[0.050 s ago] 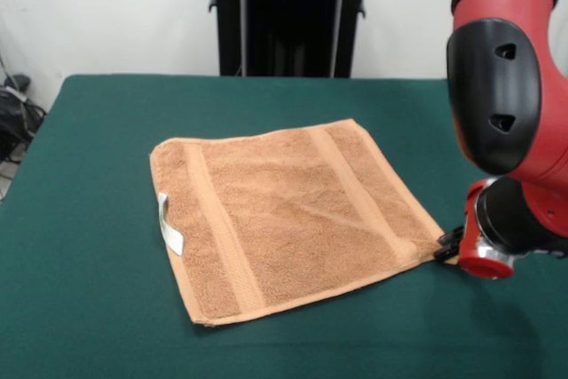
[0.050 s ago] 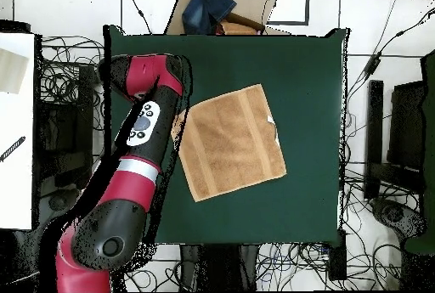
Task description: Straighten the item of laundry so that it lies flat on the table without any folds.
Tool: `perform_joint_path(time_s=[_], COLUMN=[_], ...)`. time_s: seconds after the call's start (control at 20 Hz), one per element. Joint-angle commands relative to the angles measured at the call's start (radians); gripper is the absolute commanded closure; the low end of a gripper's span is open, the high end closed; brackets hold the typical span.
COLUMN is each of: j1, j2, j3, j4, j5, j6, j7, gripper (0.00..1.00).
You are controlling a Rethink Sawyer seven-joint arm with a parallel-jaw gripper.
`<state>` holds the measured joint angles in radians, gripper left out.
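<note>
The item of laundry, an orange-tan towel (image 1: 293, 215) (image 2: 231, 141), lies spread out on the green table (image 1: 89, 308) (image 2: 306, 69), turned at an angle to the table's edges. Two woven bands run across it and a white loop tag (image 1: 169, 224) (image 2: 273, 128) sticks out from one edge. My gripper (image 1: 448, 246) is down at table level, right at the towel's right-hand corner in the front view. Whether it holds that corner does not show. In the overhead view the red arm (image 2: 144, 124) covers the gripper and that corner.
A black stand (image 1: 288, 15) rises behind the table's far edge. Cables (image 2: 374, 188) lie on the floor around the table. A cardboard box with blue cloth (image 2: 221, 9) sits past one edge, and a white surface (image 2: 17, 128) stands beside the arm's side.
</note>
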<state>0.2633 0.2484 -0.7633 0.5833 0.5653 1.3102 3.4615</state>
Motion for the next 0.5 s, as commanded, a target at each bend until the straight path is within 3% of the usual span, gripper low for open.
perform_joint_path(time_s=[0.05,0.5], j1=[0.039,0.039], j2=[0.070,0.074], j3=[0.155,0.151], j4=[-0.030,-0.041], j5=[0.134,0.150], j6=[-0.040,-0.036], j7=[0.304,0.314], gripper=[1.00,1.00])
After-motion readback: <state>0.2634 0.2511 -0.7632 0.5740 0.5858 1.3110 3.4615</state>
